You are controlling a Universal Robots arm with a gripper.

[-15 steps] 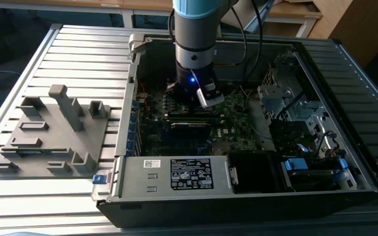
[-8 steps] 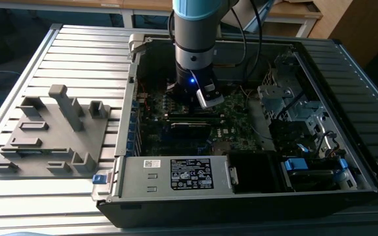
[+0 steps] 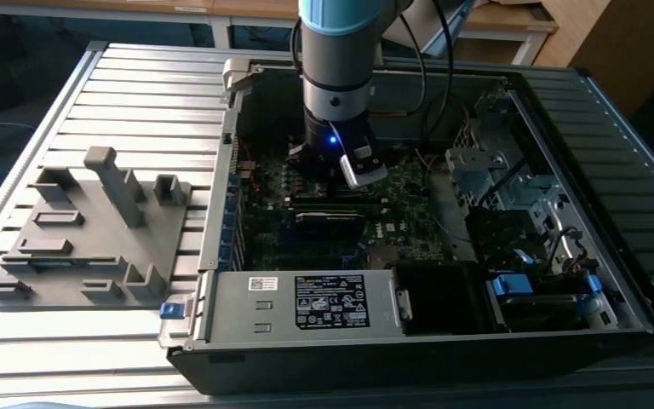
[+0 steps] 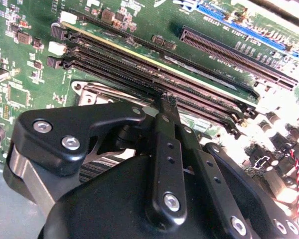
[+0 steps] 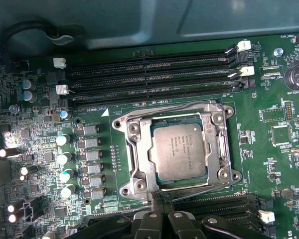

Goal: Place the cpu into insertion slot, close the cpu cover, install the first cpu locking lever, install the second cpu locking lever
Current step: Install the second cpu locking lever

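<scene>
The cpu (image 5: pixel 179 151), a flat silver-grey square, lies in the insertion slot (image 5: pixel 120 124) on the green motherboard. The cpu cover (image 5: pixel 139 149), a silvery cut-out frame, lies flat around it. A thin wire lever (image 5: pixel 164 110) runs along the frame's edge facing the memory slots; I cannot tell whether it is latched. My gripper (image 5: pixel 163 198) is shut, its black fingertips together at the socket's opposite edge, touching or just above the frame. In the second wrist view the gripper (image 4: pixel 165 102) points down beside a corner of the metal frame (image 4: pixel 87 92). The arm (image 3: pixel 336 77) reaches down into the case.
Long black memory slots (image 5: pixel 149 74) lie on one side of the socket, and more slots (image 5: pixel 219 206) on the other beside the fingers. A row of capacitors (image 5: pixel 65 157) stands close by. The open computer case (image 3: pixel 219 196) holds a power supply (image 3: pixel 304 302) and drive cage (image 3: pixel 492 170). A grey fixture (image 3: pixel 88 230) sits outside.
</scene>
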